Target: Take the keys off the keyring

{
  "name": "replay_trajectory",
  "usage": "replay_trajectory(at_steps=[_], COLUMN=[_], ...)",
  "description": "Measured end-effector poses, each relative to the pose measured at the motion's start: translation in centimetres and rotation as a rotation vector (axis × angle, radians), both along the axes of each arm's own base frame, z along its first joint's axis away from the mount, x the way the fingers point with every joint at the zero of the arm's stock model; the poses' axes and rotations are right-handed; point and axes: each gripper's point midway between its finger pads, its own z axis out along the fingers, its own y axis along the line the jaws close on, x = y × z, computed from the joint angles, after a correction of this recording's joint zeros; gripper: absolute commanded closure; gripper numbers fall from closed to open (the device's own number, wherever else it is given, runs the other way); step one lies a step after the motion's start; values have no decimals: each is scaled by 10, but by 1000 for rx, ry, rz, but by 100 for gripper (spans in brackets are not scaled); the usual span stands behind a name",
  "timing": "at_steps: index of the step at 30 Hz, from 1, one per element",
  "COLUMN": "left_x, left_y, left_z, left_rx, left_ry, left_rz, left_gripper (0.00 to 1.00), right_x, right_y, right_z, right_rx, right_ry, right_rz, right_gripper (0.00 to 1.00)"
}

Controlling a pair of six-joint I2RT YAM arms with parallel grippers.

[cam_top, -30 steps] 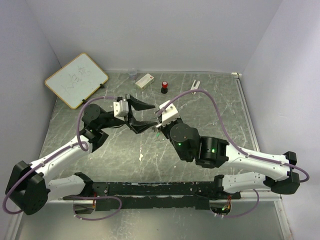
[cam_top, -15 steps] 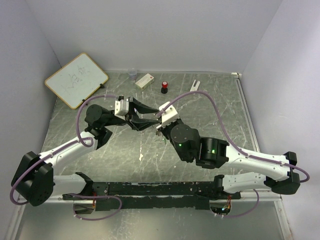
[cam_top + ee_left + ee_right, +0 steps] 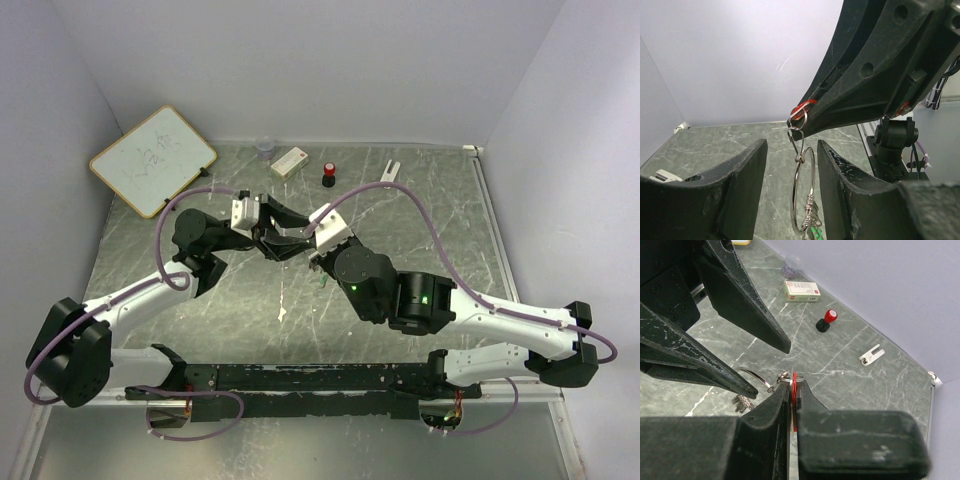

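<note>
Right gripper (image 3: pixel 792 390): jaws fully closed, pinching the red key (image 3: pixel 801 107) at the very tips. Only a sliver of its red head shows, directly above the keyring (image 3: pixel 792 192); the blade is hidden. A small link under that head joins it to the keyring, which hangs free in the air, upright, well above the table (image 3: pixel 840 360). The green key (image 3: pixel 813 232) dangles at the foot of the keyring on a short twisted link. Left gripper (image 3: pixel 791 150): jaws about half open, one finger on either side of the keyring with a gap on both sides, holding nothing. Step in hand, as judged: the left is set to close on the keyring so the two can be worked apart. Risks: the wire is thin and free to swing, so a closing jaw may knock it aside or catch it on an edge and let it slip. The hold above the keyring is narrow; a sideways pull could twist the red key out and drop the bunch. Both sets of fingers crowd the top of the keyring and could collide.
</note>
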Motion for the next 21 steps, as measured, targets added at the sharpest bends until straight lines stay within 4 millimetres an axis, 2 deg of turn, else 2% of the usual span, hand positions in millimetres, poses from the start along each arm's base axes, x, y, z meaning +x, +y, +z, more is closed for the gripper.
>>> replay_trajectory(at_steps=[10, 16, 21], left_x=[4, 4, 3], left_y=[-5, -6, -6], left_z=[-8, -14, -13], left_rx=[-2, -3, -5], left_ry=[44, 67, 81], left_rz=[-15, -23, -31], left_gripper=[50, 61, 67], right_x=[0, 0, 0], right_y=[4, 5, 5], right_z=[-2, -2, 0], right_rx=[-36, -44, -44], right_ry=[-6, -12, -17], right_rz=[18, 21, 21], right_gripper=[100, 100, 100])
